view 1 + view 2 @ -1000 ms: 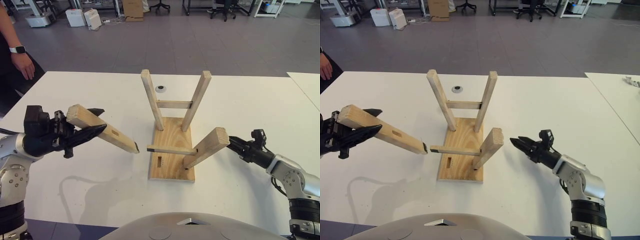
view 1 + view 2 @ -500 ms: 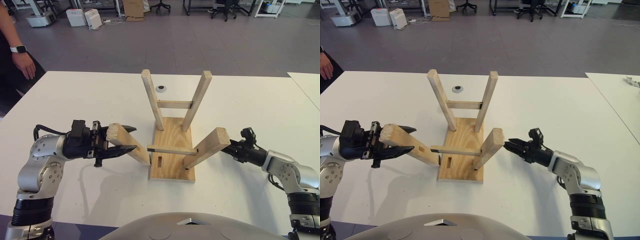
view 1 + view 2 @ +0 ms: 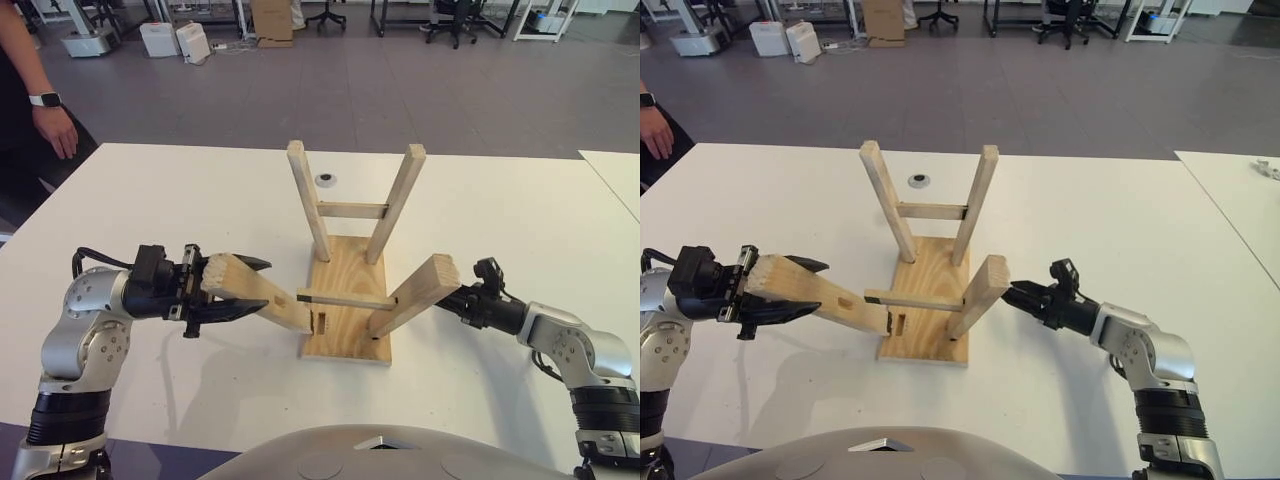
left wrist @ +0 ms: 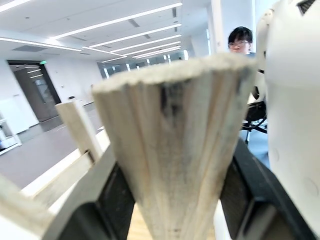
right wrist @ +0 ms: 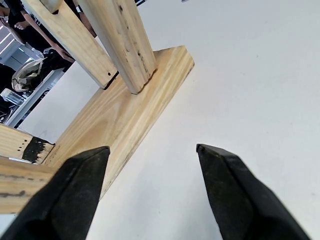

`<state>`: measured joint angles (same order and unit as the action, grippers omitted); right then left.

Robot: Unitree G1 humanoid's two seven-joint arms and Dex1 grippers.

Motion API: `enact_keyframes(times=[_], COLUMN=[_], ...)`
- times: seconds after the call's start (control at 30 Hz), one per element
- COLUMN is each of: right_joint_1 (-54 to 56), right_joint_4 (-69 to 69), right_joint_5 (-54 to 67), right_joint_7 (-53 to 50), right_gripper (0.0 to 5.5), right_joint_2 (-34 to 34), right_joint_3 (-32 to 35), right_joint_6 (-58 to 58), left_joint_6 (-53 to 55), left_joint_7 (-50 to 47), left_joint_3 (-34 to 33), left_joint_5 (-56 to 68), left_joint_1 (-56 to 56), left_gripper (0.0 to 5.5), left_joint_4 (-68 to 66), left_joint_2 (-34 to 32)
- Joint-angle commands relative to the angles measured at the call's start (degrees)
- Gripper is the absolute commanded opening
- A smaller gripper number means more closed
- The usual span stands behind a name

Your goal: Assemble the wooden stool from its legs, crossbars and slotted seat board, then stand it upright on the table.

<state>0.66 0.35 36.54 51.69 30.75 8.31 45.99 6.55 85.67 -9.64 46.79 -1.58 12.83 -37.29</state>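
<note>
Found seat board (image 3: pixel 348 262) flat on white table (image 3: pixel 500 215), stool being built upside down, board's long axis running away from robot. Saw far left leg (image 3: pixel 305 200) and far right leg (image 3: pixel 396 205) standing up from board's far end, splaying slightly outward, joined by short crossbar (image 3: pixel 352 210). Saw third leg (image 3: pixel 415 296) rising from board's near right corner, tilted hard to the right, top end out past board's right edge. Noted second crossbar (image 3: pixel 345 298) plugged into it, running level across board to the left, dark free tip just over board's left edge. Held loose leg (image 3: pixel 288 310) in left gripper (image 3: pixel 262 285), fingers clamped on its thick upper end. Pointed its long axis down and rightward at board, lower end at board's left edge beside slot (image 3: pixel 320 322), under crossbar tip; could not tell if touching. Saw right gripper (image 3: pixel 1009 293) right of board low over table, well below third leg's top end, fingers apart, nothing between them; contact with leg unclear. Spotted small round dark disc (image 3: pixel 325 180) on table beyond board, behind far legs. Saw grey floor past table, office chairs and boxes far back, second white table (image 3: pixel 615 165) off to board's right.
</note>
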Motion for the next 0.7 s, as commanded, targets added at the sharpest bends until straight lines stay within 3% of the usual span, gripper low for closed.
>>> enact_keyframes(times=[0.03, 0.3, 0.47, 0.7], right_joint_1=[3.1, -2.2, -5.2, -8.5], right_joint_4=[-0.6, 2.5, 7.5, 1.7], right_joint_5=[0.9, -6.9, -10.4, -6.3], right_joint_7=[-0.6, -0.3, -2.8, -7.1], right_gripper=[3.23, 3.23, 3.23, 3.23], right_joint_2=[-0.4, 1.2, 0.3, -4.9], right_joint_3=[-0.1, -6.4, -6.5, -4.4], right_joint_6=[0.6, -5.5, -10.3, -9.3], left_joint_6=[1.5, 7.5, 15.3, 24.9], left_joint_7=[0.5, 0.7, -3.5, -9.6], left_joint_3=[4.7, 9.5, 12.8, 12.4], left_joint_5=[-3.6, -7.9, -6.8, -4.7], left_joint_1=[1.3, 16.6, 20.5, 21.1], left_gripper=[2.03, 2.03, 2.03, 2.03], left_joint_4=[-0.9, -4.2, -0.7, 6.2], left_joint_2=[-0.3, -4.7, -3.6, -5.3])
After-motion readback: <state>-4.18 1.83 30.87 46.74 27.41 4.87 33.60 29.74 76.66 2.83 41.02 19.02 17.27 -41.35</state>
